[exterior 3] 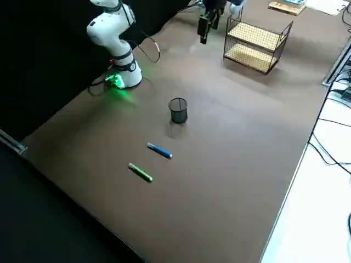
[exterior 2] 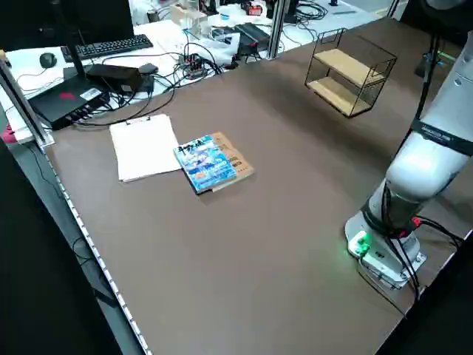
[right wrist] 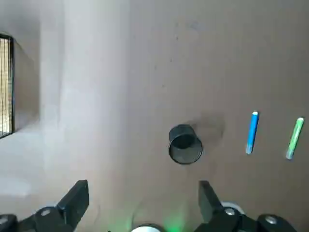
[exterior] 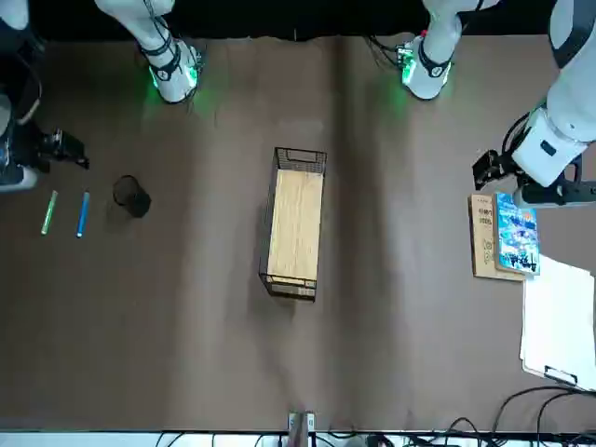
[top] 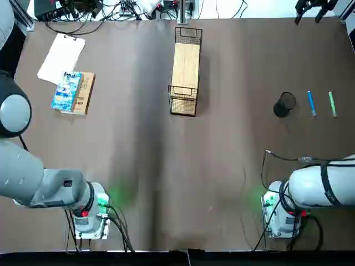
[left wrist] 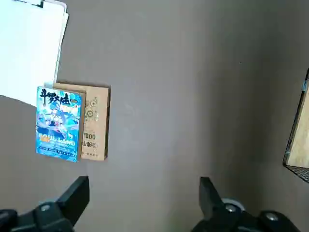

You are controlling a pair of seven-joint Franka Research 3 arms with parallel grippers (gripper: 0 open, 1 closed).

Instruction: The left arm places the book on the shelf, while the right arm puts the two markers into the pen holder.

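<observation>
The light-blue book lies flat on a tan-brown book at the far left of the table. My left gripper hangs open high above the table, on the near side of the book, with nothing in it. The shelf stands at the far middle. The black pen holder stands upright on the right, with the blue marker and the green marker lying side by side just right of it. My right gripper is open and empty, raised well above the table near its base, short of the pen holder.
A tan-brown book lies under the blue one, and a white clipboard paper lies just beyond them. Cables and equipment line the far edge. The arms' bases glow green at the near edge.
</observation>
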